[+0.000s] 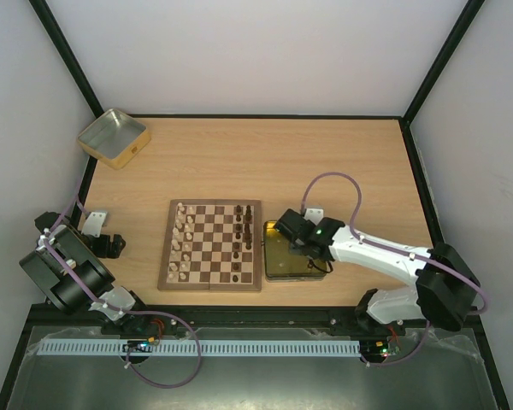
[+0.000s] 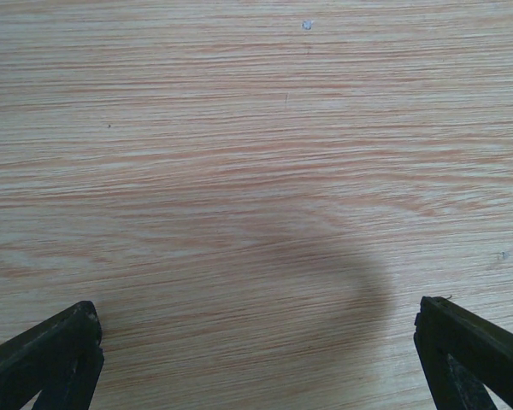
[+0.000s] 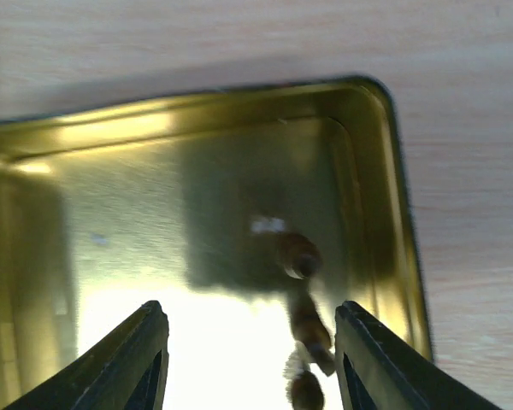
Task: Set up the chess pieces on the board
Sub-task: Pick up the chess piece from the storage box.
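The board (image 1: 211,246) lies mid-table, with pale pieces (image 1: 182,243) along its left columns and dark pieces (image 1: 243,232) along its right. A yellow-gold tin (image 1: 284,265) lies just right of it. My right gripper (image 1: 284,235) hangs open over the tin's far end. In the right wrist view the open gripper (image 3: 251,333) has dark brown pieces (image 3: 301,256) lying blurred on the tin floor (image 3: 137,205), nearer its right finger (image 3: 372,363). My left gripper (image 1: 103,232) is open over bare table at the left; its wrist view (image 2: 256,342) shows only wood.
A silvery square tin (image 1: 113,137) sits at the far left corner. Black frame posts and white walls bound the table (image 1: 325,162). The right arm (image 1: 385,256) reaches from the near right across to the gold tin.
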Robot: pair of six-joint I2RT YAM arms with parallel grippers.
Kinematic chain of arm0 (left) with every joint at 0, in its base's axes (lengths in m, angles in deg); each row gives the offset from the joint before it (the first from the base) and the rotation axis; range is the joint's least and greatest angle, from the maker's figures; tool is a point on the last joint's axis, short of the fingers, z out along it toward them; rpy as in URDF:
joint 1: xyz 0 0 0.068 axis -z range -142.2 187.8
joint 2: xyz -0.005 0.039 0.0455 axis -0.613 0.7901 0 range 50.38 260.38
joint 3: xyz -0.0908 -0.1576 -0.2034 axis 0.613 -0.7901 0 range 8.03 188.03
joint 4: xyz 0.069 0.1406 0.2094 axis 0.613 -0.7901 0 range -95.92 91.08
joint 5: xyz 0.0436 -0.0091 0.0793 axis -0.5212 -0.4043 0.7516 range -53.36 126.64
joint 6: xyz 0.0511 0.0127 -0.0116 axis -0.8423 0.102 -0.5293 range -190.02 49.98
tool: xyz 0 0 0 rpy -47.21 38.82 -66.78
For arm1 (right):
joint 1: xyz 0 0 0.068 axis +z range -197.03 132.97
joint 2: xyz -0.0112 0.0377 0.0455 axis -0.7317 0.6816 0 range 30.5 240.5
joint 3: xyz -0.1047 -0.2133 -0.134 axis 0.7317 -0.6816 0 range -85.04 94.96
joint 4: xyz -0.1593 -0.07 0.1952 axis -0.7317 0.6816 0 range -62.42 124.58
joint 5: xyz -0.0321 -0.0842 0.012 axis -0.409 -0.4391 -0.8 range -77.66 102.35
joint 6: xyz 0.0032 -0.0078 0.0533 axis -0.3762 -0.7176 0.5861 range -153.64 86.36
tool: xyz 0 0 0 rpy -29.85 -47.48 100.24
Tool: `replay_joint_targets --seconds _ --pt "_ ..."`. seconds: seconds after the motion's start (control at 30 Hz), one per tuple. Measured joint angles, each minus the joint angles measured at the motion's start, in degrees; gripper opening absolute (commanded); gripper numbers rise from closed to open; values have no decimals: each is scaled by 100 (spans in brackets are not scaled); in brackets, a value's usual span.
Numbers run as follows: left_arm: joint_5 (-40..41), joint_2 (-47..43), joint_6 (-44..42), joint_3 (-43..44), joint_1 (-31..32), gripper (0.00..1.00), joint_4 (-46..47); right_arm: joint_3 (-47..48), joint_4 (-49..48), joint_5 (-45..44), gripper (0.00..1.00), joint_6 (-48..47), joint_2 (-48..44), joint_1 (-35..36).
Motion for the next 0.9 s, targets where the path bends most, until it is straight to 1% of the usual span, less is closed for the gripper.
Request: replay_joint_targets --seconds 0.1,0.27,0.6,0.8,0.87,0.9 --pt "0 0 9 0 0 99 2 -369 -33 120 51 -26 -105 -251" --pt "0 0 9 0 0 99 2 -511 -278 254 50 -140 -162 -584" --pt "0 -2 26 0 0 99 4 -599 -800 492 40 -356 -35 -828" --pt "0 0 26 0 0 99 4 -811 -975 588 37 -367 7 -835" --pt "0 -2 26 0 0 99 4 -835 -1003 590 34 -380 48 -850" --pt "0 -2 28 0 0 99 4 -835 -1025 590 31 -391 83 -863"
